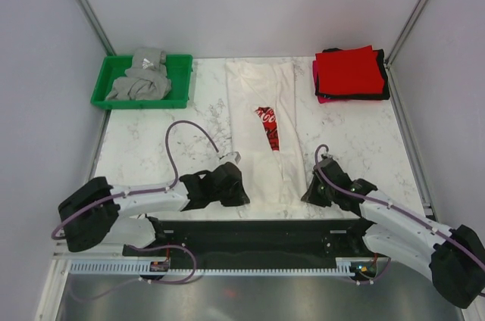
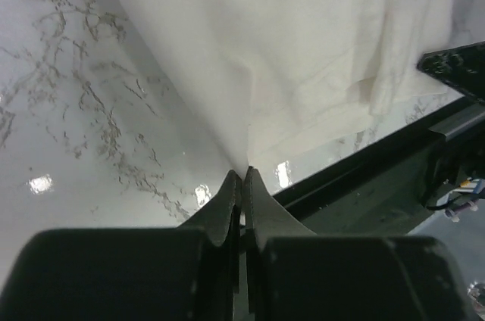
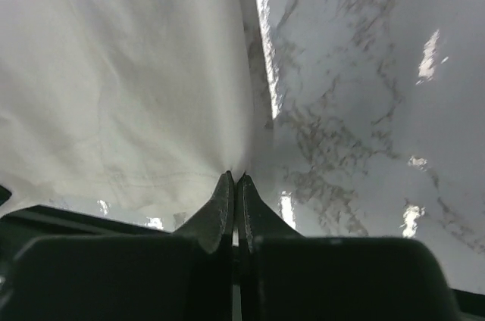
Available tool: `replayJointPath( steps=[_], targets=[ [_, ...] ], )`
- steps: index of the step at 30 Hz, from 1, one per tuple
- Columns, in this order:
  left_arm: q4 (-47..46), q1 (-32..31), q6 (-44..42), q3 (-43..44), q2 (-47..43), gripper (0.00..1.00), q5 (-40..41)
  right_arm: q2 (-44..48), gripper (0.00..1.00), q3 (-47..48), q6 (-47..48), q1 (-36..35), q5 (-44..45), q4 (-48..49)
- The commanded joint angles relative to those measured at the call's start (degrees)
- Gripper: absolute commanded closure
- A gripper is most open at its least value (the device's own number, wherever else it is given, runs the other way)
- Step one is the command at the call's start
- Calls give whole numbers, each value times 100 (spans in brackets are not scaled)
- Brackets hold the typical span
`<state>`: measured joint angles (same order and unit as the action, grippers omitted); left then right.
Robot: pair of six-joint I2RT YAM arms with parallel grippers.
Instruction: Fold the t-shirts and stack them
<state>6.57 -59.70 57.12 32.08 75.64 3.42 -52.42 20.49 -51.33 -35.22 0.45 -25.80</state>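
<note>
A white t-shirt (image 1: pixel 261 120) with a red print lies folded into a long strip down the middle of the marble table (image 1: pixel 151 147). My left gripper (image 1: pixel 241 185) is shut on its near left corner; the left wrist view shows the cloth (image 2: pixel 288 71) pinched at the tips of that gripper (image 2: pixel 245 173). At the near right corner my right gripper (image 1: pixel 307 188) is shut on the hem, the fabric (image 3: pixel 129 86) bunching into the tips of this gripper (image 3: pixel 235 177). A folded stack with a red t-shirt (image 1: pixel 348 70) on top sits at the back right. A grey t-shirt (image 1: pixel 142 77) lies crumpled in the tray.
The green plastic tray (image 1: pixel 106 90) stands at the back left. A black rail (image 1: pixel 250 226) runs along the table's near edge between the two arm bases. Grey walls with metal posts close in the sides and the back.
</note>
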Motion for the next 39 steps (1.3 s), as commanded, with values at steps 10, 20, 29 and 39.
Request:
replayJointPath(
  steps=[10,20,29,39],
  targets=[
    [2444,-429,423,728,-2114,98,1459,313,100,1673,-537,-995,1314,-1391],
    [2376,2012,-1456,2767,-903,98,380,-2200,100,4682,1114,-240,2144,-1463],
    [2279,3183,-2196,4807,1356,98,-526,-4196,100,6212,1872,762,1467,-1023],
    [2279,3861,-2487,6099,3149,98,-1300,-5585,100,7021,2110,1210,1010,-742]
  ],
)
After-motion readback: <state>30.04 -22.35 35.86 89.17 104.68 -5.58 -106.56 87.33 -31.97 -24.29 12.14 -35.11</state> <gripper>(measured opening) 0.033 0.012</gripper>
